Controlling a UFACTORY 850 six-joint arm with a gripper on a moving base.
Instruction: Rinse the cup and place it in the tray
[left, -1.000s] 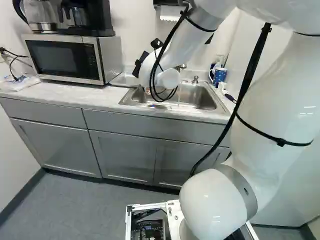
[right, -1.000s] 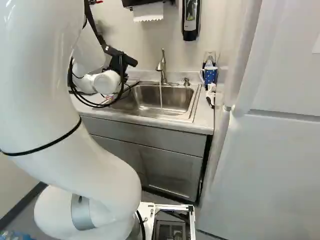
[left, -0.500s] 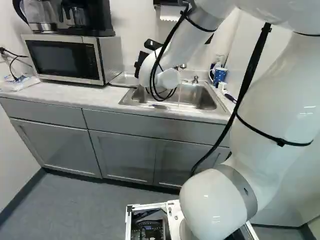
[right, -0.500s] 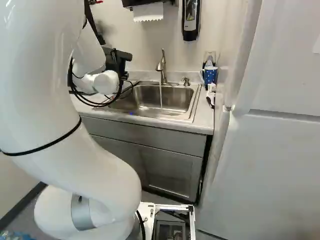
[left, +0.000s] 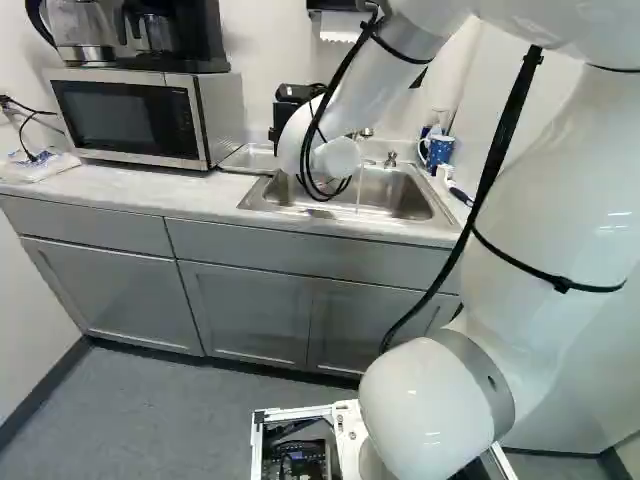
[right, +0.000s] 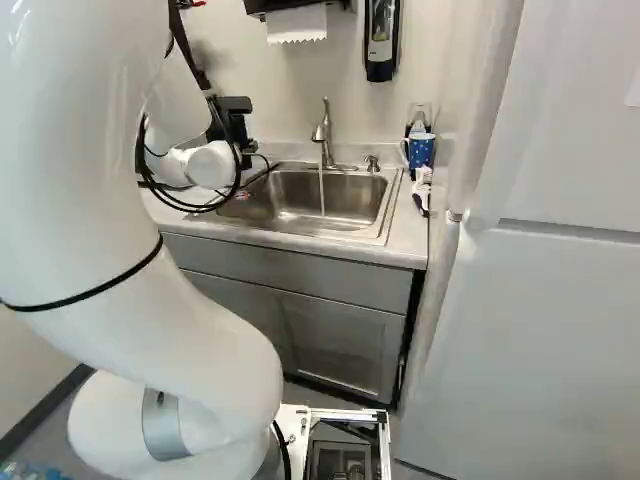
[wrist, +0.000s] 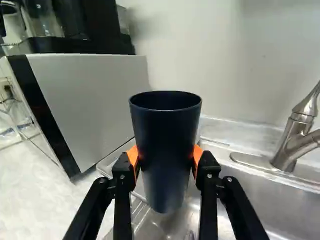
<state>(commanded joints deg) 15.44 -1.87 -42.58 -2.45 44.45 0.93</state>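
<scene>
The gripper (wrist: 165, 157) pinches the dark cup (wrist: 165, 120) by its sides, upright near the sink (wrist: 280, 210) and the tray (left: 250, 159). It looks light, stiff and (if wet) slippery, so that grip below the rim seems the right hold.

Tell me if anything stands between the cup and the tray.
Nothing visible does: the cup, gripped in the end effector, has the tray beyond and below it. The microwave stands beside the tray, not between them.
</scene>
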